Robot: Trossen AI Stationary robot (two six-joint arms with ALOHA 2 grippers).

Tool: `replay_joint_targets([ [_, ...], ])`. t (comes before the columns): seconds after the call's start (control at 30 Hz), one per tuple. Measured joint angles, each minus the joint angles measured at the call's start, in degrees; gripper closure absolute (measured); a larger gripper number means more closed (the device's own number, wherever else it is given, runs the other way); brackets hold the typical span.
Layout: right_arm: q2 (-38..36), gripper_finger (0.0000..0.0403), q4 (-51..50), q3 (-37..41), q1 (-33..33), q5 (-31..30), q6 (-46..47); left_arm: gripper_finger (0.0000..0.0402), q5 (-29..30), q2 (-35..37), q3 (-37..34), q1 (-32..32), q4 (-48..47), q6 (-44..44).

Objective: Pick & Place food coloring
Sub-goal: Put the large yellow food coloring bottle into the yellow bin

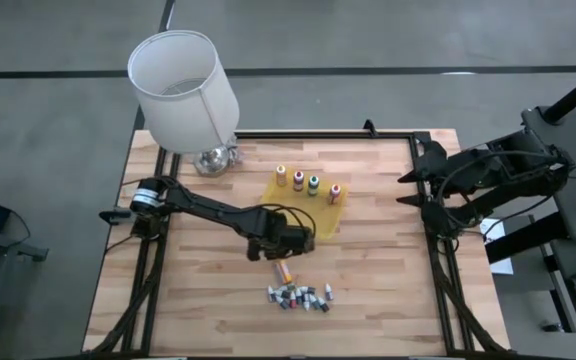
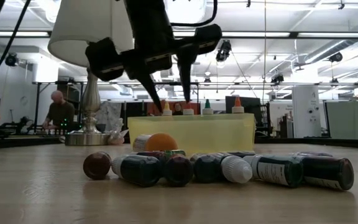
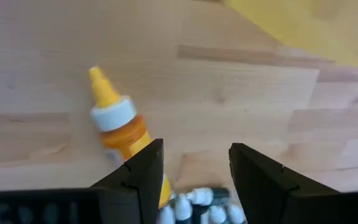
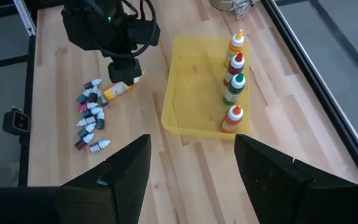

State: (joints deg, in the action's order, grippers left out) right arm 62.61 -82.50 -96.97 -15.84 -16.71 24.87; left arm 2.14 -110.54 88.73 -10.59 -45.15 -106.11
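A lab or workshop hall is showing behind the table [image 2: 36, 186]: ceiling strip lights [image 2: 278, 35], equipment racks [image 2: 306, 111], a seated person [image 2: 58, 112] working at left.

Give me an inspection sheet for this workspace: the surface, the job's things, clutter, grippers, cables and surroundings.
Surface: wooden table in a black frame.
Job's things: four squeeze bottles upright in a row inside the yellow tray; one orange bottle lying on the wood beside the tray; a cluster of small vials lying nearer the front edge.
Clutter: a lamp with a white shade at the back left corner.
Grippers: left gripper open, above the lying orange bottle, not gripping it; right gripper open, waiting at the table's right edge.
Cables: black cable looped on the left arm's wrist.
Surroundings: a person seated in the room behind.
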Motion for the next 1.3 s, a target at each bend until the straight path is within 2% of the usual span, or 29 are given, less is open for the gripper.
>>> replay_joint_targets([
  [0.53, 0.15, 0.0179, 0.04, 0.0, 0.0, 0.02, -2.36, 0.0246, -1.28, -0.22, 0.0, 0.24, -9.04, -9.56],
  [1.3, 0.72, 0.0179, 0.12, 0.0, 0.0, -0.26, -2.39, 0.0246, -3.36, -8.95, -0.09, 0.56, -7.19, -12.08],
])
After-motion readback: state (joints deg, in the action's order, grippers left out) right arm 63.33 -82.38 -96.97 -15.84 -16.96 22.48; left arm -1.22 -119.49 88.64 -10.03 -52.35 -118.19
